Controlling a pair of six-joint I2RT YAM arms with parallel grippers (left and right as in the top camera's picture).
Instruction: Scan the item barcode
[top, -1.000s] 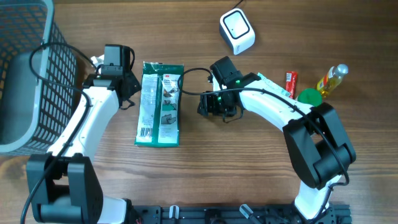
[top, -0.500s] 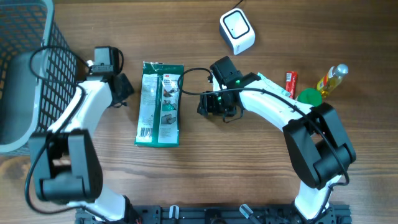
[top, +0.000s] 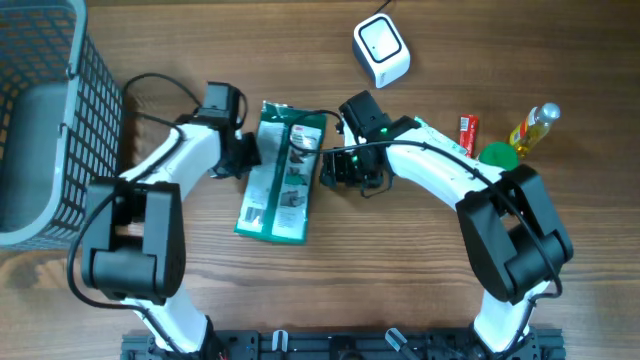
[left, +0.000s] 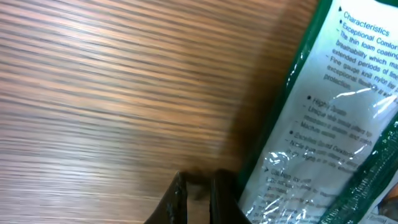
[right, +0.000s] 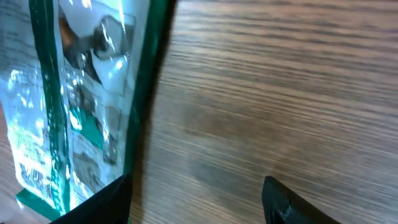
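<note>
The green packet (top: 283, 175) lies flat on the wooden table (top: 400, 270) between my two arms, printed side up. Its long axis is skewed, so the far end leans toward my right and the near end toward my left. A pale patch that looks like the barcode (top: 254, 214) sits near its near-left corner, though it is too small to read from overhead. My left gripper (top: 245, 156) is low at the packet's left edge, and in the left wrist view its fingers (left: 177, 199) are pressed together with only a sliver of wood between them. They sit just beside the crinkled plastic of the packet (left: 323, 124) and pinch nothing. My right gripper (top: 335, 170) is at the packet's right edge with its fingers spread wide. In the right wrist view bare table shows between them, and one finger (right: 102, 205) is right at the packet's (right: 81, 93) green border. The white scanner (top: 381, 50) stands well beyond the packet, toward the far side. To my right lie a small red item (top: 468, 133), a green cap (top: 497, 155) and a yellow bottle (top: 532, 128), and a grey mesh basket (top: 100, 100) stands at my far left.
</note>
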